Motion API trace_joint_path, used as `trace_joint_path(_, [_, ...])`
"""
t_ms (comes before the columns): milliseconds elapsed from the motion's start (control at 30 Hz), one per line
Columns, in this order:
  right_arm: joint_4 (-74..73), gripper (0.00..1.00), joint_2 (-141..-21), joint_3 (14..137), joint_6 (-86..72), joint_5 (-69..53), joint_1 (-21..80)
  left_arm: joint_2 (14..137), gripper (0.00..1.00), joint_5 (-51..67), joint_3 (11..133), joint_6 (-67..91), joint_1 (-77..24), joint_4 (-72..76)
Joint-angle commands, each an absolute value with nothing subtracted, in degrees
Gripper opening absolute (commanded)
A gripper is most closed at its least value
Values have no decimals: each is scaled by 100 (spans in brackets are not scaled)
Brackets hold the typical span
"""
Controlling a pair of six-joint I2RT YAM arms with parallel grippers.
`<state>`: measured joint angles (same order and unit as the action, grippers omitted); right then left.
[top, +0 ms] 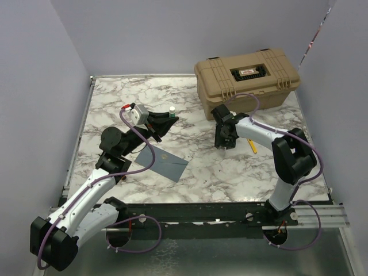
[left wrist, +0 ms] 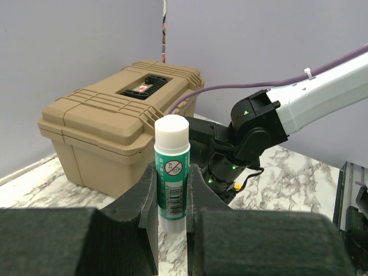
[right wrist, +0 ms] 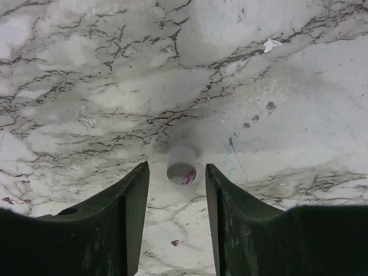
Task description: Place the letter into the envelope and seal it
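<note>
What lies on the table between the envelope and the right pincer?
Nothing: the top view shows only bare marble table between the envelope and the right pincer.

- Desk (top: 230, 167): white marble pattern with grey-brown veins.
- Envelope (top: 164, 163): slate blue-grey, with a small pale mark at its centre.
- Case (top: 247, 77): tan, with a black inset on the lid and a red-and-white label.
- Glue stick (left wrist: 171, 167): white top, green body, white label with black barcode and red prohibition ring.
- Cap (right wrist: 181, 165): white, with a pink-red smear inside.
- Left hand (left wrist: 172, 178), right hand (right wrist: 177, 169): matt black.
- Cable (left wrist: 230, 87): purple.
- Walls (top: 172, 34): pale lilac-grey.
</note>
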<state>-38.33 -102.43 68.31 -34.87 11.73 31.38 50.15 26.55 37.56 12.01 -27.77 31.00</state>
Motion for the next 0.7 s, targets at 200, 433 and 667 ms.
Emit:
trace_joint_path(200, [-3552,42,-10473,6741,-3316,1271,3118,4878,0,2532,3676,1234,-2769,3296])
trace_joint_path(433, [-3366,30,-10433,6571,-3294,1282,3118,4878,0,2540,3682,1270,-2773,3296])
trace_joint_path(667, [-3556,6,-10190,6613,-3264,1374,3118,4887,0,2560,3682,1267,-2773,3296])
